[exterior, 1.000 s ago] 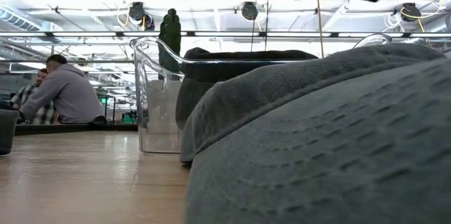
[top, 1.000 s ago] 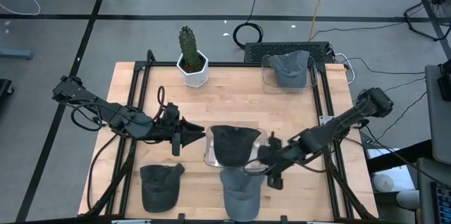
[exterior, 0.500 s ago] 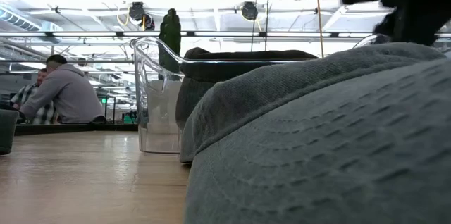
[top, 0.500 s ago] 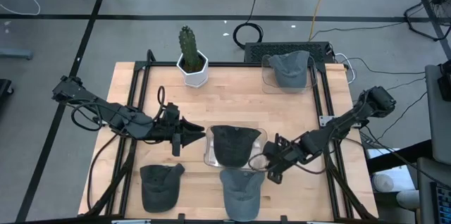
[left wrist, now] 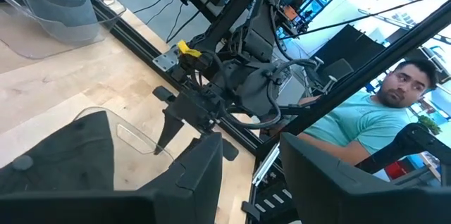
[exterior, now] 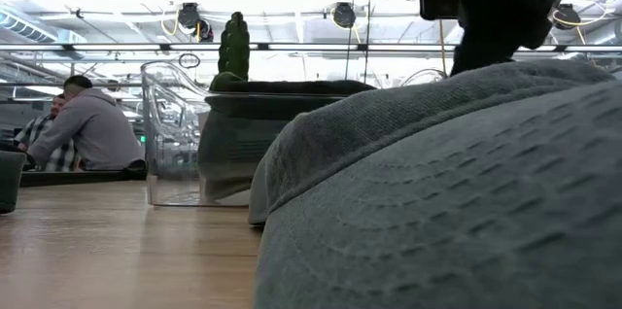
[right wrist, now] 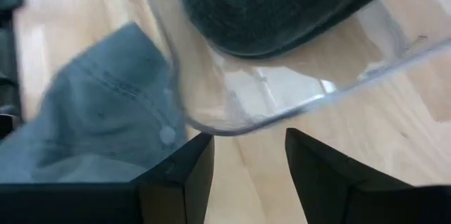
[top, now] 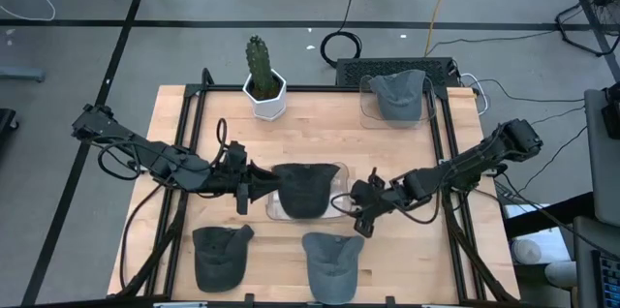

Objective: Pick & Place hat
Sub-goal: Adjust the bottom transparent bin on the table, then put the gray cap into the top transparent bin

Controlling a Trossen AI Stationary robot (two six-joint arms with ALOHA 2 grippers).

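A dark hat (top: 302, 188) lies in a clear tray (top: 339, 174) at the table's middle; the low view shows the tray (exterior: 165, 124) standing on the wood. My right gripper (top: 355, 209) is part open at the tray's right near corner, whose curved rim (right wrist: 232, 127) stands just ahead of its finger gap. My left gripper (top: 273, 192) is part open high above the tray's left side, with the hat (left wrist: 63, 160) well below it. A dark grey hat (top: 218, 256) and a blue-grey hat (top: 329, 264) lie flat near the near edge. My right gripper comes slanting down from the table's right at the clear tray's right near corner (right wrist: 211, 127). The rim's curve sits between the free ends of the part open fingers (right wrist: 187, 164). The tray stands flat on the table. My left gripper is clear of the tray's left wall.
A potted cactus (top: 262, 80) stands at the far edge. A second clear tray with a grey hat (top: 397, 95) sits far right. The blue-grey hat (exterior: 437, 202) fills the low view's foreground. People sit beyond the table (exterior: 83, 124), one in a teal shirt (left wrist: 373, 125).
My right gripper has moved down, toward the table's far side and slightly left. The clear tray with the dark hat has slid along the table toward the left, to below my left gripper, clearing the blue-grey hat's far end.
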